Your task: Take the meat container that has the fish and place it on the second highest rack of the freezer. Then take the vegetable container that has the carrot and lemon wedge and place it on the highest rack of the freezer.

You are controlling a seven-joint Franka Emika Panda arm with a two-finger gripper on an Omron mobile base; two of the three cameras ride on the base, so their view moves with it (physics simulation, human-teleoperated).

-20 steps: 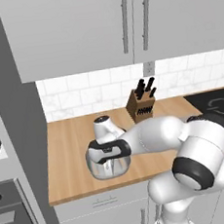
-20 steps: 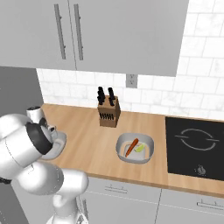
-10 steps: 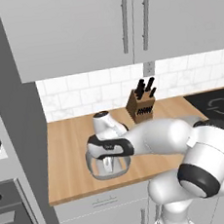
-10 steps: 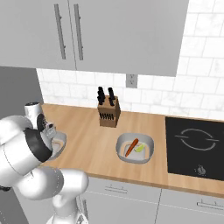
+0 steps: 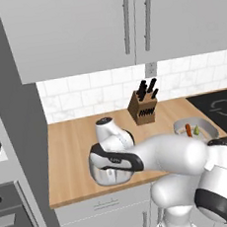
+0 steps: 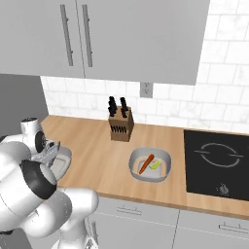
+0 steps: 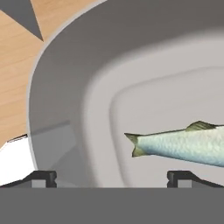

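**Open gripper low over the fish tub at the counter's left end**

The meat tub (image 7: 78, 109) sits on the wooden counter (image 6: 102, 160) near its left end, close to the front edge. In the hand view its thick grey rim curves across the upper left and its paler floor spreads to the right. The fish (image 7: 179, 146) lies flat on that floor, its forked tail pointing left and its silvery body running off the right edge of the picture.

The gripper (image 7: 111, 177) hangs right over the tub, jaws spread wide and holding nothing. One dark fingertip (image 7: 41, 178) stands over the rim side, the other over the floor just below the fish. Whether the tips touch the tub cannot be told. In the left base view the hand (image 5: 113, 160) and forearm cover most of the tub (image 5: 110, 178); in the right base view a part of the tub (image 6: 62, 163) shows beside the arm.

The second tub (image 6: 151, 165) rests further right on the counter, well apart from the first, with the carrot (image 6: 146, 163) lying aslant in it and a pale yellow-green wedge (image 6: 155, 165) beside the carrot. A knife block (image 6: 120, 125) stands behind, near the tiled wall. A black hob (image 6: 219, 163) lies to the right of the second tub. Grey wall cupboards (image 5: 125, 20) hang above.
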